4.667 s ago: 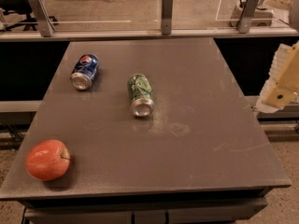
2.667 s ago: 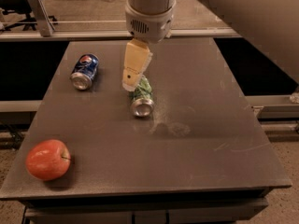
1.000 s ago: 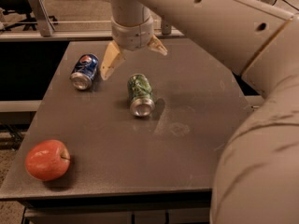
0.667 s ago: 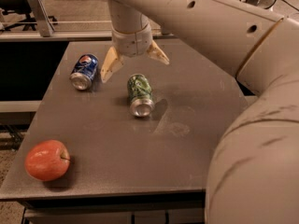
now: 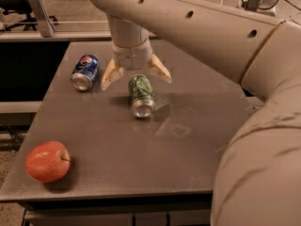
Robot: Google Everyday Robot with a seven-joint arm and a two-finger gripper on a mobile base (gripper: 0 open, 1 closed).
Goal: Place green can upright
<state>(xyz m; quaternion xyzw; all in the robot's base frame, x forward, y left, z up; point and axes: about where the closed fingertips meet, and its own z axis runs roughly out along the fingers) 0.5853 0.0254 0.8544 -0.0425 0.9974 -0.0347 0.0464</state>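
The green can (image 5: 141, 95) lies on its side near the middle of the grey table (image 5: 188, 149), its silver end facing the front. My gripper (image 5: 135, 76) hangs just above the can's far end, open, with one finger (image 5: 111, 73) to the left of the can and the other finger (image 5: 160, 70) to its right. The fingers straddle the can's far end and do not grip it. The arm reaches in from the upper right and covers the right side of the view.
A blue Pepsi can (image 5: 85, 71) lies on its side just left of the gripper. A red apple (image 5: 48, 161) sits at the front left corner. A metal rail (image 5: 42, 8) runs behind the table.
The gripper has come down and left, from the right edge of the view to over the green can's far end, its fingers spread. The cans and apple have not moved.
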